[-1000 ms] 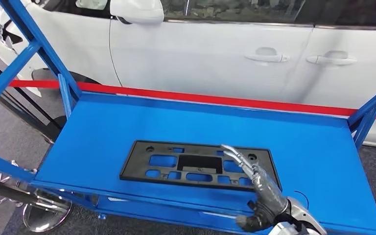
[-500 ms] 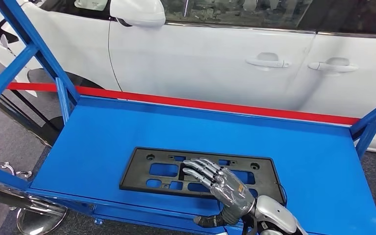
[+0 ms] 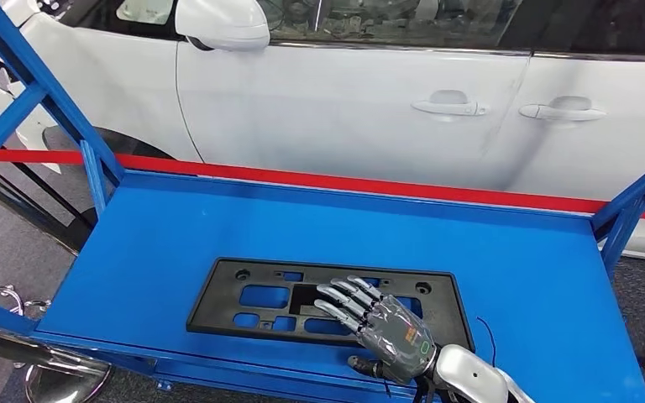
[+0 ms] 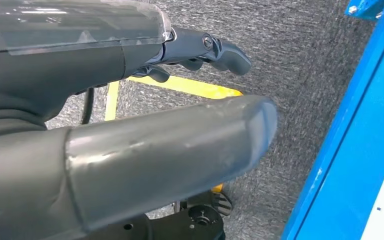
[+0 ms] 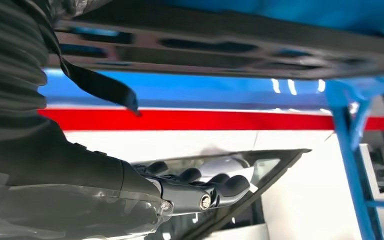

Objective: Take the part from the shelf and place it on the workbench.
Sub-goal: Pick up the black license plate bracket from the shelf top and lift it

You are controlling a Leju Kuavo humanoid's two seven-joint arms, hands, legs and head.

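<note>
Grasp quality depends on closing the right hand [image 3: 390, 329], now spread flat and holding nothing above the flat black perforated plastic part [image 3: 302, 300] on the blue metal shelf [image 3: 521, 260], around its near edge.

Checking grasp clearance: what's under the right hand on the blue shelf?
The flat black plastic frame part lies on the blue metal shelf, with the right hand spread above its right portion. That portion's cutouts are covered; contact cannot be told.
</note>
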